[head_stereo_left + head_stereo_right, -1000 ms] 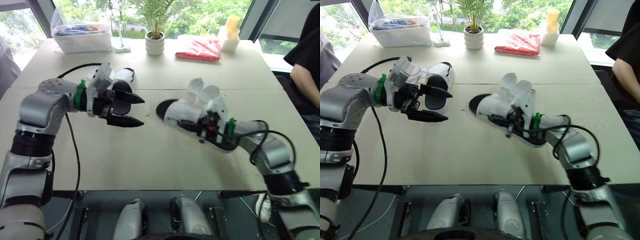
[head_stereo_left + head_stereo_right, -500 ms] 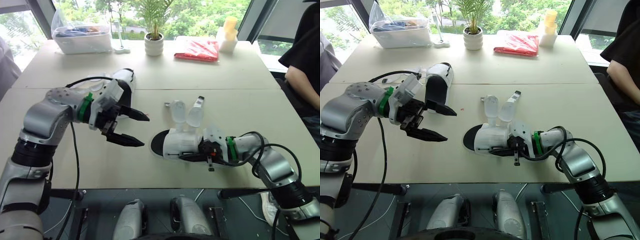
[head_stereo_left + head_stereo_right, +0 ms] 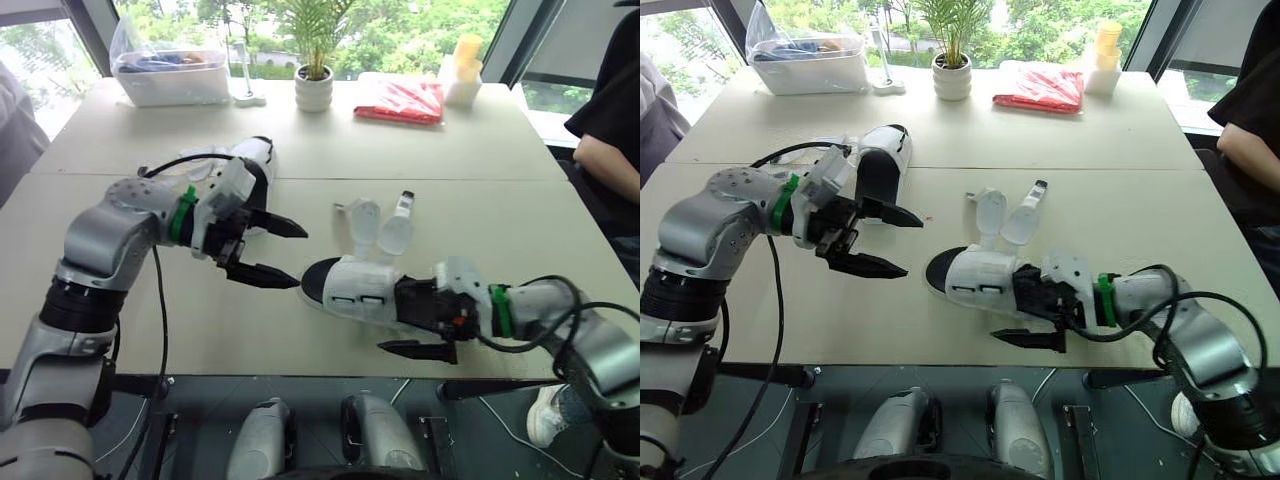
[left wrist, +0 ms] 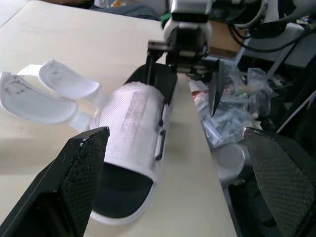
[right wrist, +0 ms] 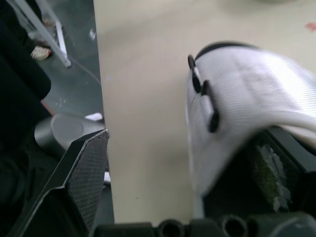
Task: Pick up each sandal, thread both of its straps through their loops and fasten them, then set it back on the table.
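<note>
A white sandal (image 3: pixel 352 290) with a black sole lies flat near the table's front edge. Its two straps (image 3: pixel 380 228) lie unfastened, spread away from it on the table. My right gripper (image 3: pixel 420 322) is open at the sandal's heel end, with one finger (image 3: pixel 415 348) out over the table edge and the sandal's band (image 5: pixel 237 94) beside the other. My left gripper (image 3: pixel 297 258) hovers open just left of the sandal's toe, holding nothing. The left wrist view shows the sandal (image 4: pixel 133 128) and the right gripper (image 4: pixel 187 49) beyond it. A second white sandal (image 3: pixel 257 165) lies behind the left gripper.
At the back stand a clear plastic bin (image 3: pixel 170 75), a potted plant (image 3: pixel 317 85), a red packet (image 3: pixel 400 100) and a yellow-topped bottle (image 3: pixel 462 70). One person (image 3: pixel 610 140) sits at the right, and another person's sleeve (image 3: pixel 18 115) is at the left. A seam (image 3: pixel 480 180) crosses the table.
My right gripper has lowered the tilted sandal onto the table by the front edge and opened off it. The straps now lie spread out. My left gripper has moved a little toward the sandal.
</note>
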